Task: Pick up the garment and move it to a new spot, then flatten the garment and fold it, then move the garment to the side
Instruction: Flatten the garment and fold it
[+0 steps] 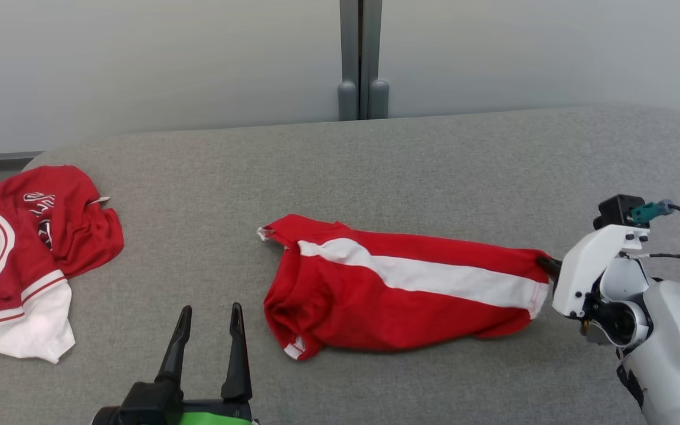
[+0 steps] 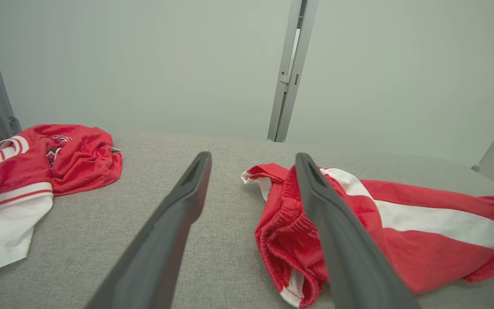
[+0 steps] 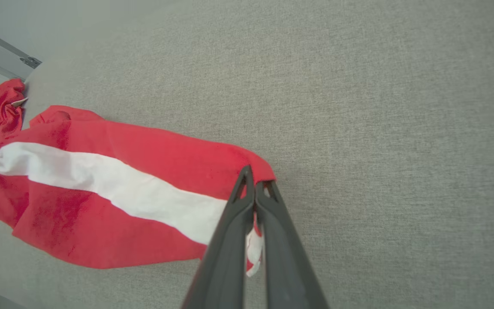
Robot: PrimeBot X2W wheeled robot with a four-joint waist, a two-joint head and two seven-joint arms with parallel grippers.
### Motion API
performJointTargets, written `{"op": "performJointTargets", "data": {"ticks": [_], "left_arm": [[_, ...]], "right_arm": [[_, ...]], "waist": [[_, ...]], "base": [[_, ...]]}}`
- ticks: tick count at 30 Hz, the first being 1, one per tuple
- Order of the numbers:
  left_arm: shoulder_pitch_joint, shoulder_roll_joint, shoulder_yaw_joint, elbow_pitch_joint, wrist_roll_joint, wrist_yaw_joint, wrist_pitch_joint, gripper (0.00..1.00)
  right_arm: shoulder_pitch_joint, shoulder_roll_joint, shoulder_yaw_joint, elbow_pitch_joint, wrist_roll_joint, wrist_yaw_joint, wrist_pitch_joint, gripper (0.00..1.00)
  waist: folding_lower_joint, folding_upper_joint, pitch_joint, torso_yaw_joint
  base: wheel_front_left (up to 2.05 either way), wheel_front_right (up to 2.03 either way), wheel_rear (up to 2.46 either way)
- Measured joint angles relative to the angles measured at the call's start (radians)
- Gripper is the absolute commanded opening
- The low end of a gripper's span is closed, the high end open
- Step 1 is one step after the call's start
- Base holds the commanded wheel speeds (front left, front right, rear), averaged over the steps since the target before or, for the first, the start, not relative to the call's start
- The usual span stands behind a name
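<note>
Red soft-knit garment with broad white stripe (image 1: 399, 289) lies mid grey cloth-covered surface (image 1: 375, 153), drawn out sideways, left end bunched. Your right hand (image 3: 253, 182) pinched tight on right-end hem corner. Your left hand (image 1: 211, 309) spread wide, empty, near bunched end, not touching. Expect light, limp, grippy cloth (sags and bunches wherever unsupported). Best second hold, by my judgement: gathered waistband edge (image 2: 281, 219), then pull flat. Leave crumpled red-and-white jersey (image 1: 21, 254) far left alone.
</note>
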Motion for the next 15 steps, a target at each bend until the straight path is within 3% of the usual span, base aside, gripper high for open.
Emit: {"op": "performJointTargets", "data": {"ticks": [7, 8, 9, 10, 11, 15], "left_arm": [[-0.004, 0.0, -0.002, 0.007, 0.006, -0.008, 0.0, 1.0], [-0.004, 0.0, -0.002, 0.008, 0.007, -0.008, 0.0, 1.0], [-0.004, 0.0, -0.002, 0.008, 0.007, -0.008, 0.0, 1.0], [-0.004, 0.0, -0.002, 0.008, 0.007, -0.008, 0.0, 1.0], [-0.004, 0.0, -0.001, 0.008, 0.007, -0.008, 0.0, 1.0], [-0.004, 0.0, -0.001, 0.008, 0.008, -0.008, 0.0, 1.0]], "right_arm": [[0.01, -0.037, -0.073, 0.137, -0.129, 0.0, -0.082, 0.0], [0.01, -0.04, -0.082, 0.154, -0.152, 0.0, -0.102, 0.06], [0.008, -0.041, -0.091, 0.165, -0.168, 0.0, -0.117, 0.44], [0.005, -0.041, -0.098, 0.179, -0.181, 0.0, -0.136, 0.64], [0.002, -0.041, -0.101, 0.191, -0.199, 0.0, -0.156, 1.0], [-0.018, -0.052, -0.104, 0.205, -0.279, 0.001, -0.237, 1.0]], "waist": [[0.0, 0.0, 0.012, -0.001], [0.0, 0.0, 0.013, 0.0], [0.0, 0.0, 0.014, 0.0], [0.0, 0.0, 0.014, -0.001], [0.0, 0.0, 0.014, -0.002], [0.0, 0.0, 0.015, -0.008]], "base": [[0.0, 0.0, 0.0], [0.0, 0.0, 0.0], [0.0, 0.0, 0.0], [0.0, 0.0, 0.0], [0.0, 0.0, 0.0], [0.0, 0.0, 0.0]]}}
